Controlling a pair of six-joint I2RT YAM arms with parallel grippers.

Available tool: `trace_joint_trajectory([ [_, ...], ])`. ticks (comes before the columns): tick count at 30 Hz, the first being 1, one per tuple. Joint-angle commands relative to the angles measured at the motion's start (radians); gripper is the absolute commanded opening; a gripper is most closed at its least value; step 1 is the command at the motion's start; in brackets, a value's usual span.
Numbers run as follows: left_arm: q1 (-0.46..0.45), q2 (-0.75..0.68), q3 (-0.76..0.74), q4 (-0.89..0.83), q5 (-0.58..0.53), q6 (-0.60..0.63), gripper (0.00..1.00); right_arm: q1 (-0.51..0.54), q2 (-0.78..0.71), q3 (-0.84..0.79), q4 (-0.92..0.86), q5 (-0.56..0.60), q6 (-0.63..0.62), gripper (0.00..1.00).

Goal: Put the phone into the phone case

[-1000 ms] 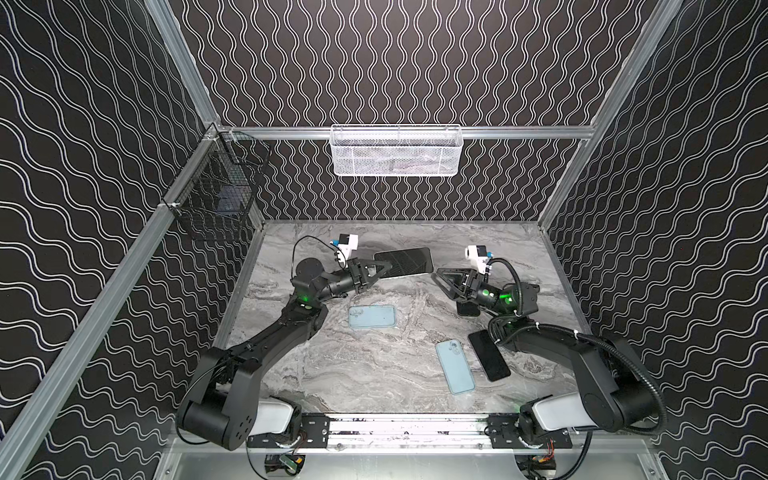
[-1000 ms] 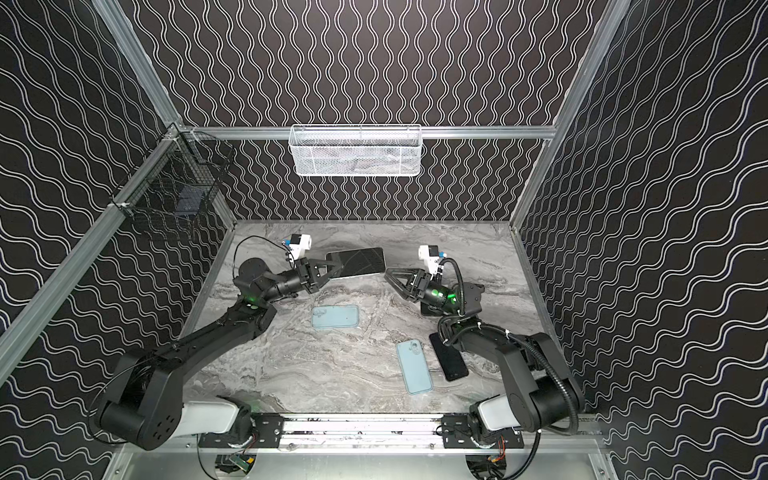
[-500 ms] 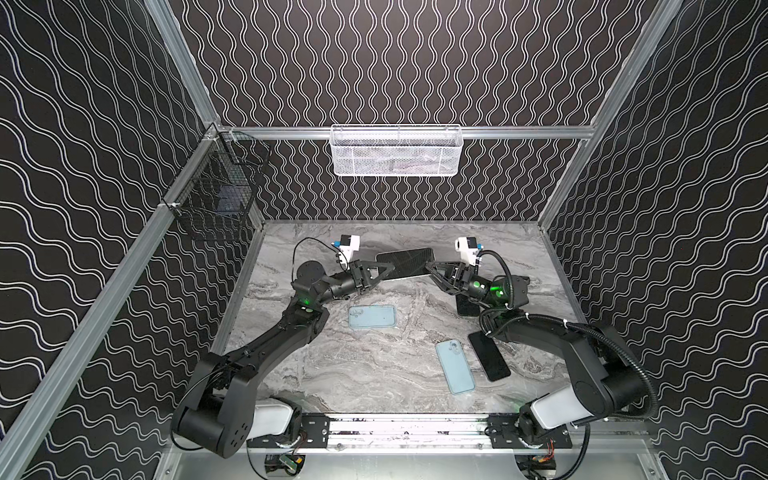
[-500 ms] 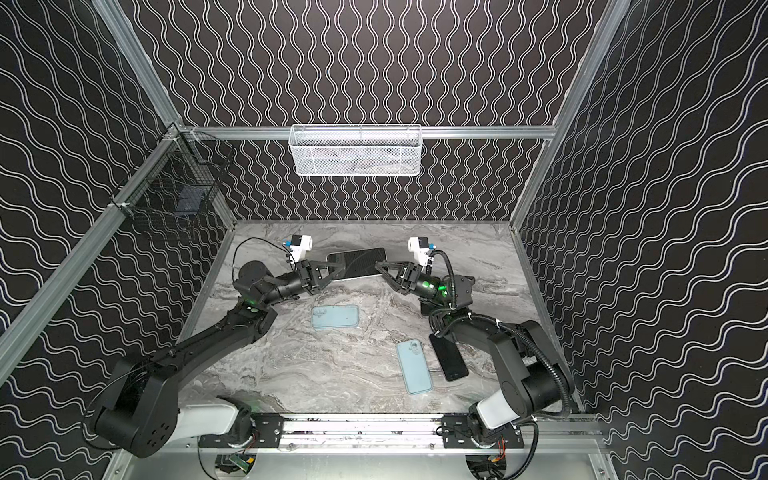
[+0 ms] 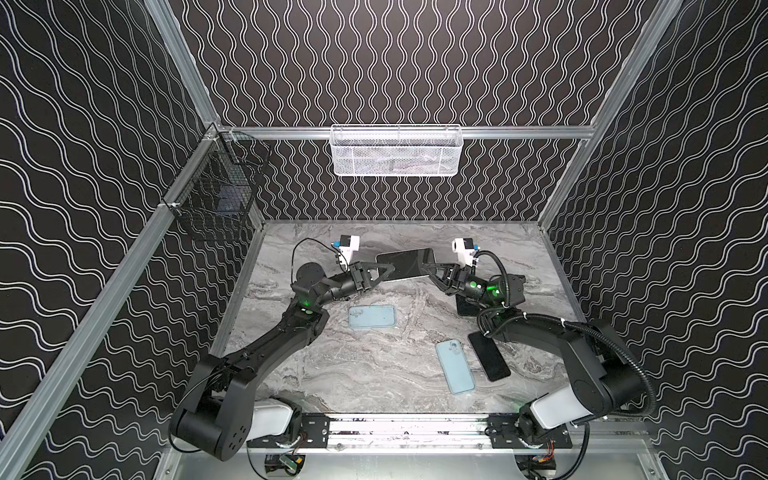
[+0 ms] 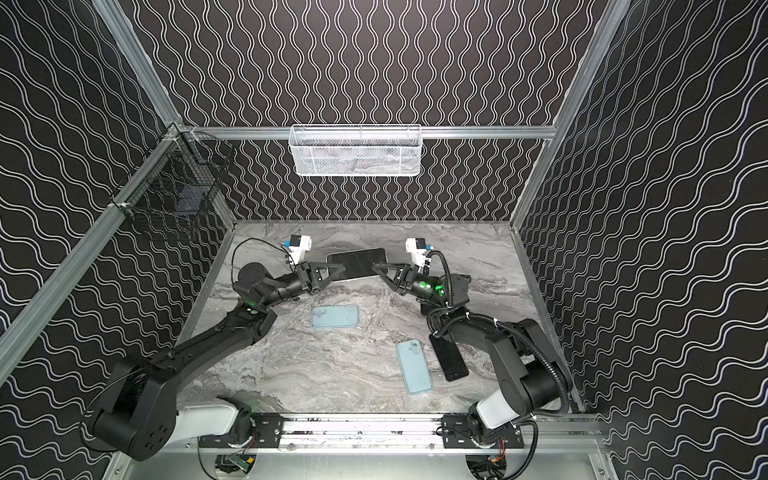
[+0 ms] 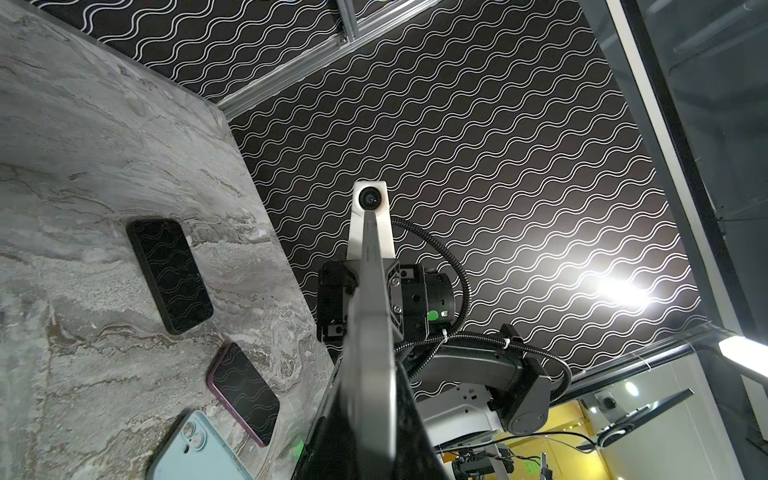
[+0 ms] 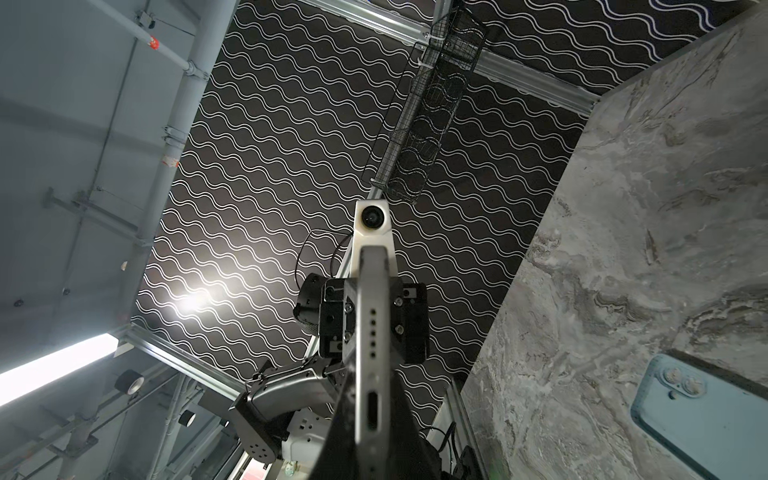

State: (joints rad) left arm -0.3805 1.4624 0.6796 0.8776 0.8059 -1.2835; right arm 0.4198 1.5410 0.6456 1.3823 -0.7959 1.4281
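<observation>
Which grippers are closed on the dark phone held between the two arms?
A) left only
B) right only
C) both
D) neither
C: in both top views the phone spans the two arms, with the left gripper clamped on one end and the right gripper on the other. Each wrist view shows the phone edge-on between that gripper's jaws.

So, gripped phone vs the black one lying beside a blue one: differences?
The held phone is off the table, clamped at both ends by left gripper and right gripper; the black phone lies flat, untouched. Held phone runs crosswise, black phone roughly front to back. Both dark.
</observation>
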Motion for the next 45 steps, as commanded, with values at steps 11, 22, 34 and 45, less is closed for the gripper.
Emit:
trace_joint_trajectory([
  [11, 0.104, -0.205, -0.011, -0.583, -0.232, 0.309, 0.78, 0.006, -0.097, -0.006, -0.269, 0.064, -0.161, 0.0],
  [22, 0.134, -0.215, 0.059, -1.222, -0.669, 0.454, 0.79, 0.201, -0.09, 0.153, -0.988, 0.42, -0.529, 0.0],
  [34, 0.231, -0.135, -0.158, -0.869, -0.547, 0.323, 0.94, 0.317, 0.136, 0.229, -0.939, 0.522, -0.403, 0.0],
  [45, 0.244, -0.05, -0.242, -0.623, -0.534, 0.221, 0.98, 0.356, 0.264, 0.301, -0.96, 0.58, -0.357, 0.0],
])
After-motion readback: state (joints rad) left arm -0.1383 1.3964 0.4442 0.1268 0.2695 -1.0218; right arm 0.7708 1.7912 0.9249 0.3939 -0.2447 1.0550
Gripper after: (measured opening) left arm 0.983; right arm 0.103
